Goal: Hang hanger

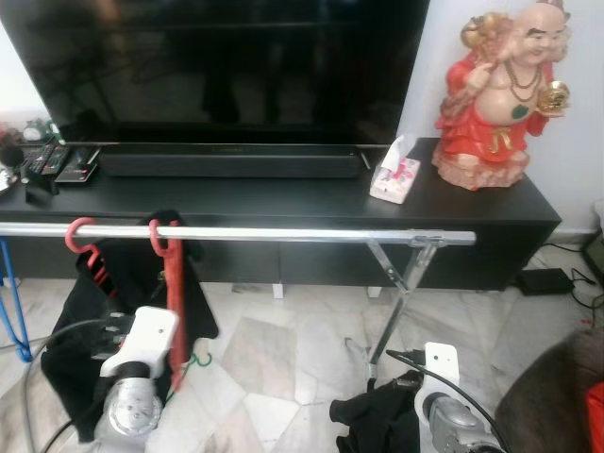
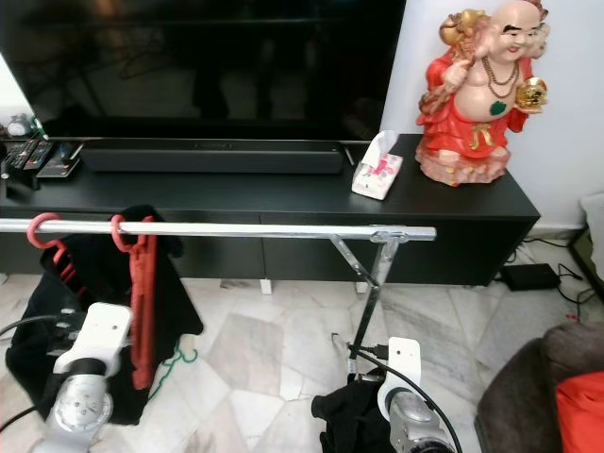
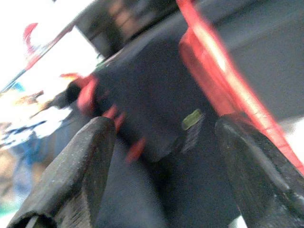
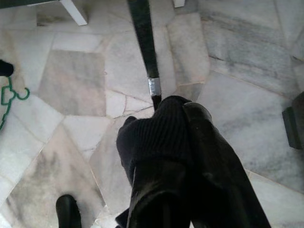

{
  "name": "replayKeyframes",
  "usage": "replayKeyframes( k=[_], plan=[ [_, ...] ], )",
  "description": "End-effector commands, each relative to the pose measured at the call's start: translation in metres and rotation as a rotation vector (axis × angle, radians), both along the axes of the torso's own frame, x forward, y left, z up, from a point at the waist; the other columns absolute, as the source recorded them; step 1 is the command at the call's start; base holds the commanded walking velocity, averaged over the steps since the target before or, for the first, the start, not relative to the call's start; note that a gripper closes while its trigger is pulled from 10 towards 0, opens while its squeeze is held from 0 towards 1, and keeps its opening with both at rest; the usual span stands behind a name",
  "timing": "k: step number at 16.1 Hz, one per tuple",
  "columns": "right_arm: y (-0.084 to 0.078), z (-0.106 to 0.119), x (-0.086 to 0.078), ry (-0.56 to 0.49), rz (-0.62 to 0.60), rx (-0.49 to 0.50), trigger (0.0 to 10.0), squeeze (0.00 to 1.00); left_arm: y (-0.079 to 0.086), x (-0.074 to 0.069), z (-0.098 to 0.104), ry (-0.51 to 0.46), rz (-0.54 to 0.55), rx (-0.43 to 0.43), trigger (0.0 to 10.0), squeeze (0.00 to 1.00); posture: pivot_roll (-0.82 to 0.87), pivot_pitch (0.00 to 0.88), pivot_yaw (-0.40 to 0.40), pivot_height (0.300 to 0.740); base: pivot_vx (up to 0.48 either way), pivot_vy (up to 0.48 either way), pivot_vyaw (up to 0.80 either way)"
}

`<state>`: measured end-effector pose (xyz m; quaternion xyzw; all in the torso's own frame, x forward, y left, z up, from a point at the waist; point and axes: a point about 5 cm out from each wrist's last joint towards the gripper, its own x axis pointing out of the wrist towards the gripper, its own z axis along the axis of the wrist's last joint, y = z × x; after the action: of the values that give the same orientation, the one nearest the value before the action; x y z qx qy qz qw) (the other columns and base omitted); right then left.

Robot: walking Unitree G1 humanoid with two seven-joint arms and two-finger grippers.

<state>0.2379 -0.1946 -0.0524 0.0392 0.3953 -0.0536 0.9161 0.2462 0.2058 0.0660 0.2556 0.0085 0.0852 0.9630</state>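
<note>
Rail (image 1: 283, 233): a silver bar running level across the room in front of the black TV table (image 1: 472, 203), carried on a slanted metal leg on the robot's right.
Red hanger (image 1: 173, 283): its hook is over the rail near the left end; its long axis hangs almost straight down, against a dark garment (image 1: 132, 274). A second red hook (image 1: 80, 234) sits on the rail further left.
Left gripper (image 3: 161, 156): low, below the rail, with the jaws wide apart and nothing between them. In the left wrist view the red hanger runs along beside one finger (image 3: 256, 166); blur makes it hard to say whether they touch, probably not.
Right gripper (image 4: 183, 161): low over the marble floor (image 1: 283, 359), jaws closed on a black cloth (image 4: 156, 137).
Key relation: the hanger lies just above and ahead of the left gripper, upright, so the left arm is by far the nearer.
Judgement: the hanger looks already hung; the left arm seems free to draw clear.
Also: a green hanger (image 1: 200, 360) lies on the floor.
</note>
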Motion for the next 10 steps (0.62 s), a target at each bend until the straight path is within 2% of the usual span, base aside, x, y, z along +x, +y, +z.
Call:
replayKeyframes(
  k=[1, 10],
  plan=[
    [0.003, 0.001, 0.002, -0.011, 0.019, 0.003, 10.0, 0.00, -0.013, 0.000, 0.009, -0.057, -0.093, -0.053, 10.0, 0.00, -0.11, 0.000, -0.021, 0.740, 0.000, 0.000, 0.00],
    [0.004, 0.001, 0.002, -0.012, 0.030, 0.009, 10.0, 0.00, -0.012, -0.003, 0.024, -0.132, -0.112, -0.067, 10.0, 0.00, -0.11, 0.000, -0.024, 0.740, 0.000, 0.000, 0.00]
  ],
)
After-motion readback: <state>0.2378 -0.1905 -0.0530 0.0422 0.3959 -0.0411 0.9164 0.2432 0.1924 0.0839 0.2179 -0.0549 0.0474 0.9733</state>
